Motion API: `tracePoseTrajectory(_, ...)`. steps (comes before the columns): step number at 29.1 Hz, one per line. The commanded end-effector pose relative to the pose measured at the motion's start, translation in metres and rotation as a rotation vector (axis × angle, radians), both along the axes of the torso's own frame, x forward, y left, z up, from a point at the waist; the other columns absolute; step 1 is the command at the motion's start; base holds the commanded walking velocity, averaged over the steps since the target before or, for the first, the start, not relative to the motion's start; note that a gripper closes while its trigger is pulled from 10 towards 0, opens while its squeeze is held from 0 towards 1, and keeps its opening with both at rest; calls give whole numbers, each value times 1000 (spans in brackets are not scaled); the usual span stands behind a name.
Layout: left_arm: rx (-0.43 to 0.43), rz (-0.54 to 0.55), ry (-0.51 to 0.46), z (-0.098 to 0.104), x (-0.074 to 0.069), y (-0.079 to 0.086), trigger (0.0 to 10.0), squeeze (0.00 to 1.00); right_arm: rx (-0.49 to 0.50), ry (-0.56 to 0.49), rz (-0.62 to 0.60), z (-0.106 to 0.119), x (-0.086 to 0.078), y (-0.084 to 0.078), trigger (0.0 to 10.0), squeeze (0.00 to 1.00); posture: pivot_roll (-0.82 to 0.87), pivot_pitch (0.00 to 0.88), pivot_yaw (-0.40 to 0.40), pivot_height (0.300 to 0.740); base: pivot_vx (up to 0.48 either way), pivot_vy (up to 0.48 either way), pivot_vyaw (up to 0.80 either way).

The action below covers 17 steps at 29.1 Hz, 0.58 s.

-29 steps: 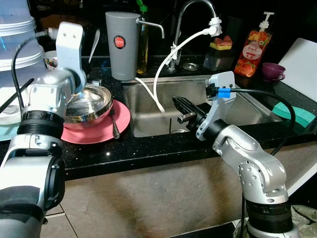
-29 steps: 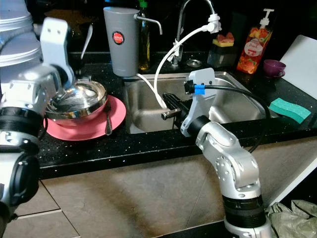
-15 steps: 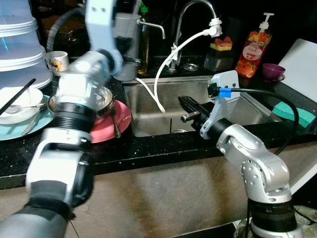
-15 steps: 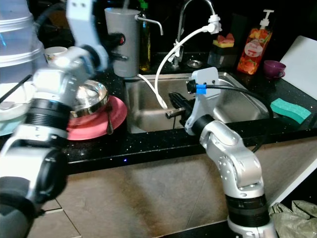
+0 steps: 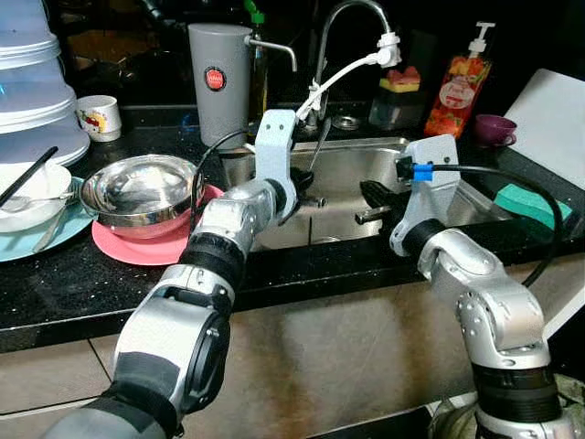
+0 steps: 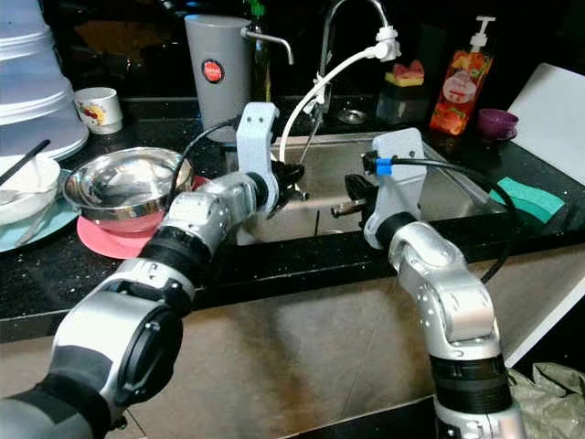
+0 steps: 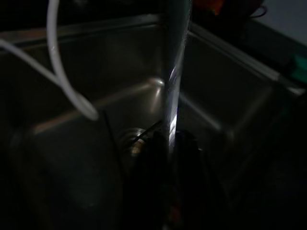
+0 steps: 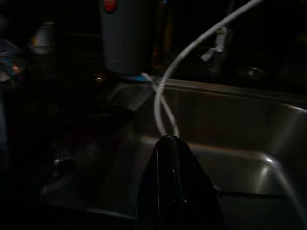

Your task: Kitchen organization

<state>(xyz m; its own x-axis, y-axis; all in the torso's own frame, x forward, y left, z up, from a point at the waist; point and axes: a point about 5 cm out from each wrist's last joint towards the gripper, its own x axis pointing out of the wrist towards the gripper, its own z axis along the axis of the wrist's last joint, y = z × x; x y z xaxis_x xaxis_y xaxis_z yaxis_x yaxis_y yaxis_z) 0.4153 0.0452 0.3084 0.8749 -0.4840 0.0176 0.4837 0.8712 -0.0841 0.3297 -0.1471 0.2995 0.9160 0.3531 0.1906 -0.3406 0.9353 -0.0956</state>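
Swung away from the steel bowl (image 5: 140, 187) on the pink plate (image 5: 146, 249), the left hand (image 5: 306, 176) now hangs over the sink (image 5: 457, 197), clenched on a spoon (image 7: 173, 72) whose handle points up and away from the basin. Thin, stiff and slick, it is best held mid-handle. Further right over the sink, the right hand (image 5: 370, 197) is pressed closed, empty.

We're looking at a home kitchen here: a black speckled countertop (image 5: 55, 293) running around a steel sink (image 5: 343, 174) with its tap (image 5: 352, 14) at 12 o'clock, dirty dishes piling up at 9 o'clock, soap bottle (image 5: 454, 87) at 2 o'clock.
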Motion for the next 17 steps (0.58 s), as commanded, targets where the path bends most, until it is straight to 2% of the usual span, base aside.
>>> tracePoseTrajectory(1, 15, -3, 7, -6, 0, -3, 10000, 992, 2, 11, 19, -3, -3, 2, 10000, 0, 14, 138, -49, 740, 0, 0, 0)
tracePoseTrajectory(5, 12, 11, 1, -10, 1, -3, 10000, 1000, 12, 27, 79, -7, -5, 10, 10000, 0, 11, 139, -47, 740, 0, 0, 0)
tracePoseTrajectory(9, -11, -2, -40, -4, 0, -4, 10000, 1000, 18, 26, 88, -6, -5, 10, 10000, 0, 10, 143, -47, 740, 0, 0, 0)
tracePoseTrajectory(13, 2, 8, -70, 3, 1, -3, 10000, 1000, 25, 21, 93, -5, -6, 10, 10000, 0, 10, 145, -46, 740, 0, 0, 0)
tracePoseTrajectory(14, 53, 27, -89, 6, 1, -1, 10000, 439, 27, 17, 97, -4, -7, 10, 10000, 0, 12, 150, -45, 740, 0, 0, 0)
tracePoseTrajectory(15, 90, 39, -91, 7, 1, 1, 10000, 388, 28, 16, 100, -4, -8, 11, 10000, 0, 14, 153, -45, 740, 0, 0, 0)
tracePoseTrajectory(16, 90, 39, -91, 7, 1, 1, 10000, 388, 28, 16, 100, -4, -8, 11, 10000, 0, 14, 153, -45, 740, 0, 0, 0)
tracePoseTrajectory(17, 132, 48, -108, 9, 1, 3, 10000, 212, 30, 14, 104, -3, -8, 11, 10000, 0, 15, 154, -44, 740, 0, 0, 0)
